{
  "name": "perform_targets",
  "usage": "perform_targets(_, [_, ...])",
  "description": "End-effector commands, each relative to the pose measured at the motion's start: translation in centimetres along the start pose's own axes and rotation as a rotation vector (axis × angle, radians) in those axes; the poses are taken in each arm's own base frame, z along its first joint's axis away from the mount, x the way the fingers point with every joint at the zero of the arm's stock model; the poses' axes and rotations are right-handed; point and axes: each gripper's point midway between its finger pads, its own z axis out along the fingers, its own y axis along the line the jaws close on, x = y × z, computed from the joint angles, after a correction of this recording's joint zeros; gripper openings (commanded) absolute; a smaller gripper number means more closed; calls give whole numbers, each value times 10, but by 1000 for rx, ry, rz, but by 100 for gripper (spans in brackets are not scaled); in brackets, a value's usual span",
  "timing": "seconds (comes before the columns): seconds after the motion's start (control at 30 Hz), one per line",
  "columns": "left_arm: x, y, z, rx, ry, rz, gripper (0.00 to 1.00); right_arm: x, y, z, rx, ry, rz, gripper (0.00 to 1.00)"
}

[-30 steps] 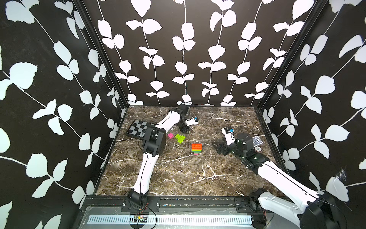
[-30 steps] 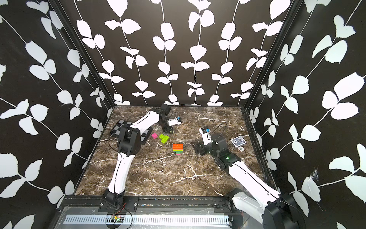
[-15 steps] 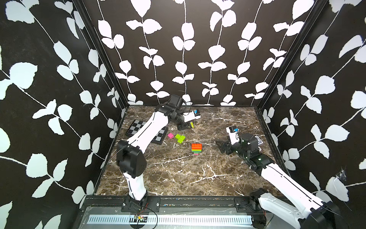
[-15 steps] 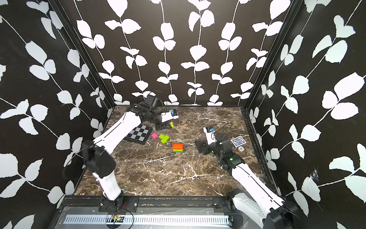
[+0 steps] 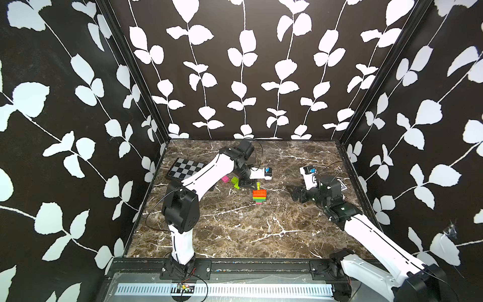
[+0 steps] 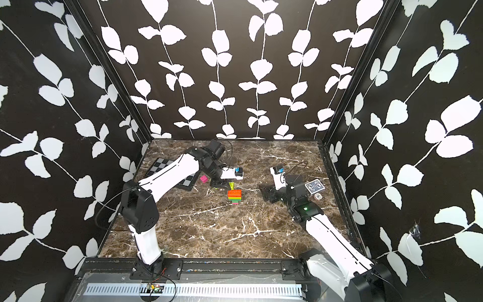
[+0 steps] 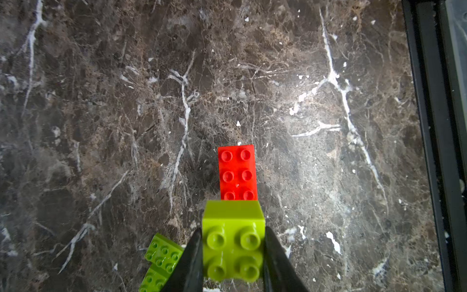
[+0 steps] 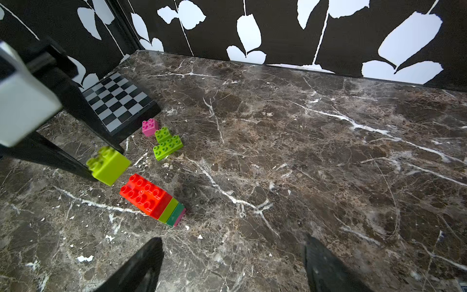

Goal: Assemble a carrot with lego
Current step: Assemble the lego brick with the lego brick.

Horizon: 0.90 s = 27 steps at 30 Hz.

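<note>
Here the carrot (image 8: 151,199), a short banded stack of red-orange, lime, green and pink plastic bricks, sits mid-table, red studs up, pink band lowest. The left gripper (image 7: 233,231) pinches one lime-yellow square brick (image 7: 233,250) close by the stack's red end; from the left wrist only the red studs show. Three loose bricks lie nearby: one pink cube brick (image 8: 149,127), just beside a small green brick (image 8: 163,134) and a longer green brick (image 8: 168,148). The left arm (image 5: 209,175) covers part of the black-and-grey checkered board (image 8: 118,101). The right gripper (image 8: 231,241) stands spread, empty, well apart. Brown veined marble table (image 8: 303,139), black leaf-patterned walls (image 8: 278,30).
</note>
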Motion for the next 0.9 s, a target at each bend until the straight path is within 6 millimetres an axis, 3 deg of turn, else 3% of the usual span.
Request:
perform_targets(0.0, [-10, -5, 0, 18, -20, 17, 15, -2, -2, -4, 10, -12, -14, 86])
perform_targets(0.87, [3, 1, 29, -4, 98, -63, 14, 6, -3, -1, 14, 0, 19, 87])
